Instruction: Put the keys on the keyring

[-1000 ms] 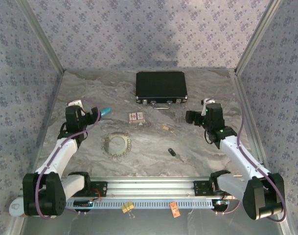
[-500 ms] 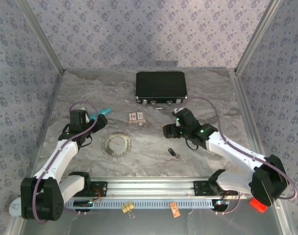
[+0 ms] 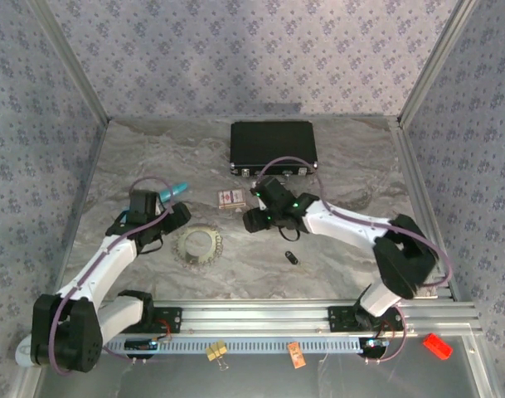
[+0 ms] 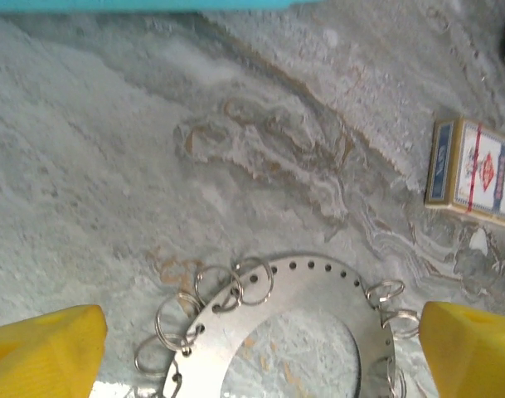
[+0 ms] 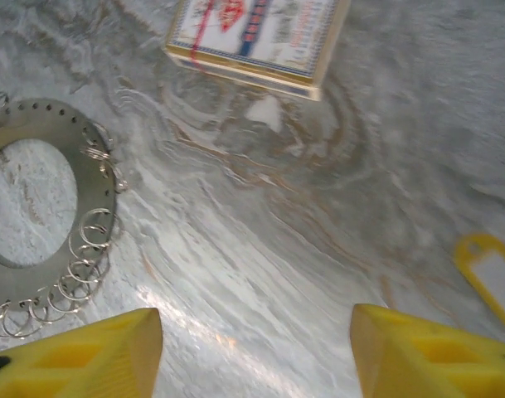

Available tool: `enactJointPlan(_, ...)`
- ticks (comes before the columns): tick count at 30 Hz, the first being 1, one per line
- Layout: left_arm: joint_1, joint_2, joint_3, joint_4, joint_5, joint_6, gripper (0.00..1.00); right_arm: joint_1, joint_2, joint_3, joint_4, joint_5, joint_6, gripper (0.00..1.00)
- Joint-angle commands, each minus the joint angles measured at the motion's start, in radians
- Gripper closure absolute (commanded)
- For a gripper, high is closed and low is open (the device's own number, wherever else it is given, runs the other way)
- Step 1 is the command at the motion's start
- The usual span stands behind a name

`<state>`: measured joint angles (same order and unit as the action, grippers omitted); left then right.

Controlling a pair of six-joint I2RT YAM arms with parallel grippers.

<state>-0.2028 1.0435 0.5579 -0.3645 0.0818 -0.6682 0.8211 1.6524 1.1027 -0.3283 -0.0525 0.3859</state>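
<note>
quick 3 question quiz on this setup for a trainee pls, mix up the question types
1. True or false: the card box lies flat on the table, apart from the black case.
2. Which thing lies closest to the left tool? A the black case; B the ringed metal disc; C the card box.
3. Fill in: the left tool and the right tool both stand ____, with nothing between their fingers.

Key: 1 true; 2 B; 3 open.
</note>
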Motion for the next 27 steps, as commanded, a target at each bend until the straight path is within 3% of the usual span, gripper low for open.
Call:
enactJointPlan(1,-0.03,0.008,0.034,-0.078,-0.028,0.0,0.11,0.011,0.078,0.08,0.008,-0.102,-0.013,0.44)
enactJointPlan(6,-0.095,0.057,0.095,-0.151,-0.108,0.06,0.26,0.018,0.121,0.136,0.033,-0.111,0.001,0.45)
enactJointPlan(12,-0.221,0.202,0.205,-0.235,-0.25,0.123,0.39,-0.002,0.079,0.063,0.063,-0.098,0.02,0.46)
enactJointPlan(16,-0.296,0.32,0.293,-0.285,-0.359,0.154,0.53,-0.01,0.044,0.01,0.078,-0.096,0.028,0.46)
enactJointPlan(21,-0.33,0.441,0.36,-0.308,-0.45,0.16,0.62,-0.014,0.003,-0.047,0.103,-0.097,0.039,0.46)
enactJointPlan(27,-0.331,0.518,0.379,-0.308,-0.482,0.148,0.71,-0.02,-0.025,-0.086,0.124,-0.1,0.042,0.46)
